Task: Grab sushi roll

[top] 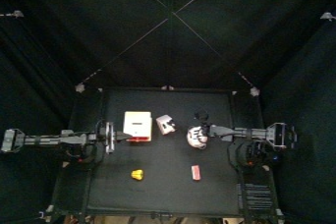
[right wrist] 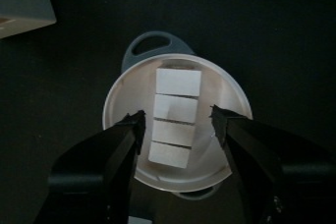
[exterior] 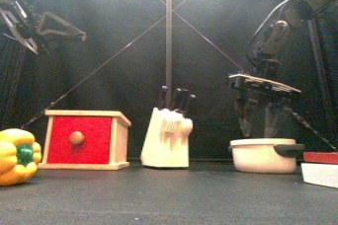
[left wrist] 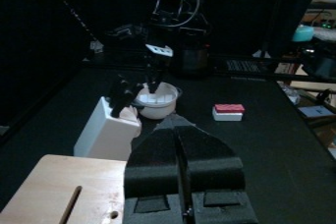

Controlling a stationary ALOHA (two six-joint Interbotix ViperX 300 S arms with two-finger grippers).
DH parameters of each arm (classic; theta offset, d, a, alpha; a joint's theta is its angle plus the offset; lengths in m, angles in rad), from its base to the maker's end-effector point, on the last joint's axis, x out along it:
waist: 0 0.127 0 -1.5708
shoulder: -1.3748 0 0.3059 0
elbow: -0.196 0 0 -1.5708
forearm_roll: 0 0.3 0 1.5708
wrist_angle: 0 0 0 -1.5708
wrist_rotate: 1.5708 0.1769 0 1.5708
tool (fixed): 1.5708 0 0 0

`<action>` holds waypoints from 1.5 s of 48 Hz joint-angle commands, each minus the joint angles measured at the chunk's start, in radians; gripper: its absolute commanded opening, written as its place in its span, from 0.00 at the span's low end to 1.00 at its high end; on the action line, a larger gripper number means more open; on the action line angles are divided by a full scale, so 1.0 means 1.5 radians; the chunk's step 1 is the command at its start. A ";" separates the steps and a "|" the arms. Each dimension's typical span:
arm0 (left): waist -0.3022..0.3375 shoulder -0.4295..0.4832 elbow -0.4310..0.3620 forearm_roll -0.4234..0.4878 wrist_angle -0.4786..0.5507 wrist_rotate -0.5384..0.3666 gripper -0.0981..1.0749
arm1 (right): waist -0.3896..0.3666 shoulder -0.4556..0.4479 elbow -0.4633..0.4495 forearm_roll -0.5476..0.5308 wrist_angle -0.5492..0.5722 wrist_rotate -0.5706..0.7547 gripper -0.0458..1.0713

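A small red-topped white block, the sushi piece [top: 195, 172], lies near the table's front edge, right of the middle. It also shows in the front view [exterior: 321, 169] and the left wrist view [left wrist: 229, 111]. My right gripper [right wrist: 174, 120] is open and hangs just above a white pot [right wrist: 121, 90], apart from the sushi piece. A row of several white squares [right wrist: 175, 110] shows inside the pot. My left gripper [left wrist: 184, 159] is shut and empty above a red-fronted wooden box [left wrist: 59, 189].
A white knife block [exterior: 168, 137] stands mid-table between the red box [exterior: 86, 138] and the pot [exterior: 267, 155]. A yellow pepper [exterior: 16, 156] lies front left. Black curtains close in the table.
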State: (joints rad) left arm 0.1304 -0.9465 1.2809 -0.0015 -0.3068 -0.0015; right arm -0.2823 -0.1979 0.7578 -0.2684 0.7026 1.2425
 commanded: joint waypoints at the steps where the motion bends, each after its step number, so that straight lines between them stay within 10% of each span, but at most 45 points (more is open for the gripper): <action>1: 0.001 0.003 -0.009 -0.001 -0.004 0.001 0.06 | 0.001 -0.008 -0.015 0.001 -0.003 -0.001 0.84; 72: 0.004 0.003 -0.007 -0.001 -0.004 0.000 0.06 | 0.006 0.102 -0.046 0.032 0.014 -0.001 0.84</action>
State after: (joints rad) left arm 0.1350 -0.9465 1.2824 -0.0015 -0.3068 0.0000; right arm -0.2715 -0.0399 0.7118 -0.2194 0.7271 1.2425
